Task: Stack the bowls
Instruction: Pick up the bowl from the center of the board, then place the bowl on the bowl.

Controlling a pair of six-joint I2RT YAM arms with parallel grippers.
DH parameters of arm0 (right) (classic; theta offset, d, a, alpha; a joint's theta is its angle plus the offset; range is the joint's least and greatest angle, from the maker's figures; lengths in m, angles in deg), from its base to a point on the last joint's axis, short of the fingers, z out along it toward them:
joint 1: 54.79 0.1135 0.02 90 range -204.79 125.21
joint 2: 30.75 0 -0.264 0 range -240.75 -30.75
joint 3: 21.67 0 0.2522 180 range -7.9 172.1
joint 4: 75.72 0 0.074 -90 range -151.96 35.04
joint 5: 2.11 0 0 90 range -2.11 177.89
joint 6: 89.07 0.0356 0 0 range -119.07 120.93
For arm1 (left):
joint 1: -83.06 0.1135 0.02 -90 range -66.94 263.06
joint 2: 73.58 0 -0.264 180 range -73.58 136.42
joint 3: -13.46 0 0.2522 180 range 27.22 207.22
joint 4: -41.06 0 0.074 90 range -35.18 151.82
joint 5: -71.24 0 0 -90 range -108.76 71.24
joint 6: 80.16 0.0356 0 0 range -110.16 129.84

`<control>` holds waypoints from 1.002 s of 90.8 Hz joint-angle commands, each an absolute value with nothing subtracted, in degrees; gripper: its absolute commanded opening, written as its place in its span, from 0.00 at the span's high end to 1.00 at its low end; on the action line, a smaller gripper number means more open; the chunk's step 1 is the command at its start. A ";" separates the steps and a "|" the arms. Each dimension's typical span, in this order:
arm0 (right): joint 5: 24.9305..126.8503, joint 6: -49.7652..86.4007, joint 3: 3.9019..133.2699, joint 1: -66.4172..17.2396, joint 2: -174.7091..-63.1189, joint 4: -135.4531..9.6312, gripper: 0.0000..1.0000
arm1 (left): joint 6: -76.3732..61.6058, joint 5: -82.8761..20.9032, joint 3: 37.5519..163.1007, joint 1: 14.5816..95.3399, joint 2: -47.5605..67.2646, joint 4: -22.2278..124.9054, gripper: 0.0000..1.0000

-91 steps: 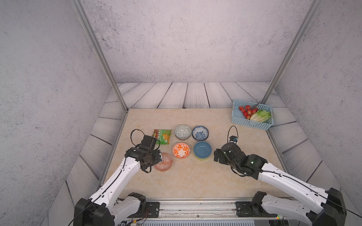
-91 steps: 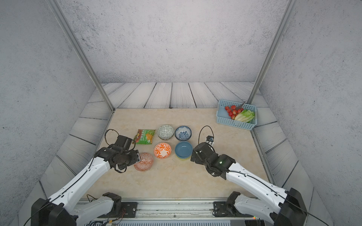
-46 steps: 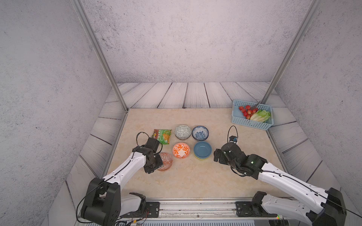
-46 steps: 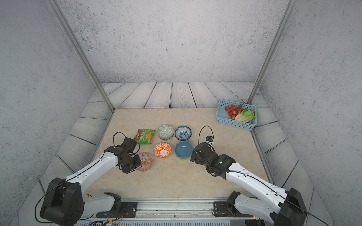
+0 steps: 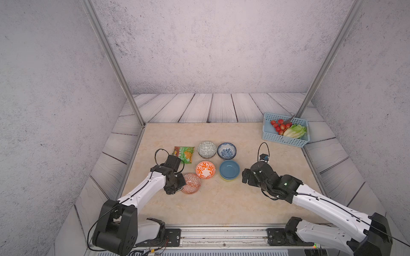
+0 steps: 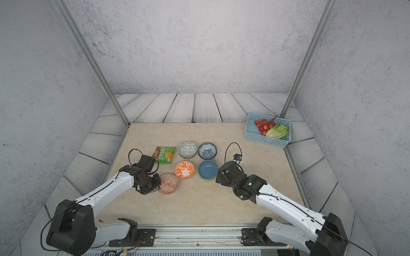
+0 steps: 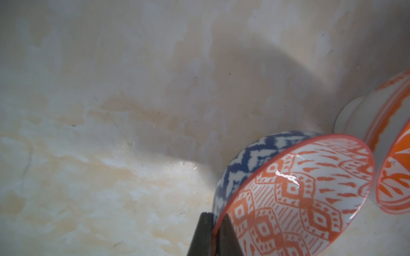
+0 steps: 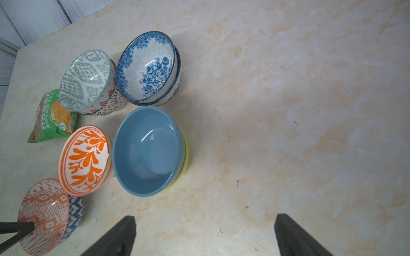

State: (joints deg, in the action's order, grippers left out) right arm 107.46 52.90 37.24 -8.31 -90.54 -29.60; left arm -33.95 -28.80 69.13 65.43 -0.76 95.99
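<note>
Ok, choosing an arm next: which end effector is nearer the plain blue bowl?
Right. The right end effector hangs open beside the blue bowl; the left end effector, farther off, grips the diamond-patterned orange bowl by its rim.

Up high, both top views look down from above the robot's base towards the back wall, far enough off to take in the whole worktop (image 5: 221,206) and both arms. The left wrist camera is right in close, low over the worktop, peering along the left tool (image 7: 215,216) at the diamond-patterned orange bowl (image 7: 299,195). The right wrist camera sits higher, looking down past the right tool (image 8: 205,218). It shares that bowl and the blue bowl (image 8: 150,150) with the top views.
</note>
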 commanded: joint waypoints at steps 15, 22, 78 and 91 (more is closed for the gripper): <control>107.74 52.45 37.52 -8.30 -89.82 -29.91 0.01 | -33.23 -27.43 69.97 65.75 -4.10 101.77 1.00; 107.72 52.48 37.70 -8.30 -89.83 -29.49 0.01 | -33.15 -27.12 70.78 65.75 -5.82 103.81 1.00; 107.93 52.52 37.62 -8.30 -89.83 -29.60 0.01 | -31.89 -32.54 85.82 65.58 -10.76 112.95 1.00; 107.99 52.53 37.30 -8.30 -89.38 -29.88 0.01 | -32.82 -35.04 87.56 65.07 -7.49 109.10 1.00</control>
